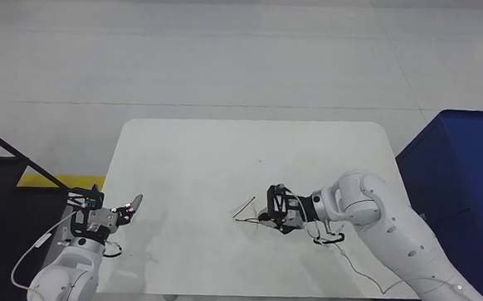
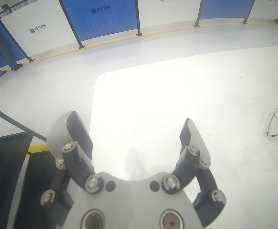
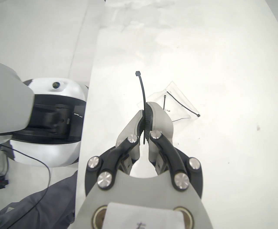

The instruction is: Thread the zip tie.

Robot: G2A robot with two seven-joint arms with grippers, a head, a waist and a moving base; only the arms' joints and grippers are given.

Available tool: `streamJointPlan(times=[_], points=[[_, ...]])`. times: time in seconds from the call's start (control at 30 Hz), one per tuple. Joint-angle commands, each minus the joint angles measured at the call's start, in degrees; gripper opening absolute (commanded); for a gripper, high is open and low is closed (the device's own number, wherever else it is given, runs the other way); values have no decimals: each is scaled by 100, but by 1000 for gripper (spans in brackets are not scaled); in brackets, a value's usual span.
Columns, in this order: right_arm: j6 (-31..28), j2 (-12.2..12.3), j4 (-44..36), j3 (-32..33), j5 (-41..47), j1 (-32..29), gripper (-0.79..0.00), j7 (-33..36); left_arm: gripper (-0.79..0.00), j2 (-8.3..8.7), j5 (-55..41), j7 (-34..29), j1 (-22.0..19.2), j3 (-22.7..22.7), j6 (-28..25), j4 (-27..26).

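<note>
Threading step: judged early. The zip tie [image 3: 142, 91] is picked up, but no loop is formed and its ends are apart.
Right end effector [image 3: 146, 108]: closed tight on the zip tie's strap, pinching it between the pads; it sits over the desk [image 1: 225, 149], right of the middle.
Zip tie: off the desk, running along the closed fingers. The head [image 3: 137, 73] stands free well beyond the fingertips, and the short tail [image 3: 144, 142] pokes back between the finger bases.
Left end effector [image 2: 130, 130]: spread wide with nothing in it, near the desk's front left corner and well apart from the right one [image 1: 273, 209].
Bag [image 3: 176, 102]: clear, lying on the desk just beyond the right fingertips, with at least two more ties inside.
Next move: likely the left end effector must come across and take the free head end, so the strap can be bent round and the tail fed into the head's slot.
Care: the slot is small and the strap springy, so fine alignment of tail and head looks necessary.
</note>
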Motion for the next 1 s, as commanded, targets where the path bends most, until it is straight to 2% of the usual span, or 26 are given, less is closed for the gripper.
streamJointPlan(times=[0.0,0.2,0.27,0.4,0.43,0.47,0.5,0.77,0.83,0.97], points=[[0,314,31,-578,994,461,-785,0,0,0,0,0,0,0,0,0],[0,360,33,-660,1104,540,-785,0,0,10,179,96,8,12,-92,-58],[103,338,-9,-757,1317,417,-785,-108,0,30,899,797,195,73,-188,-290],[246,312,205,-895,1982,600,-785,243,0,85,2075,2300,755,254,-717,-690],[338,311,223,-988,2181,654,-785,335,0,105,2466,2565,850,265,-753,-729],[453,317,260,-1070,2346,745,-785,450,0,115,2871,2777,901,239,-529,-745],[536,327,383,-1027,2523,863,-785,533,0,116,3052,2855,907,224,-350,-747],[617,319,352,-1065,2529,800,-785,505,0,123,3189,2841,904,234,-379,-751],[640,305,304,-1104,2542,786,-785,568,0,168,4117,2988,946,420,-594,-883],[822,296,83,-1194,2350,832,-785,819,0,223,5181,3311,1067,774,-810,-1230]])
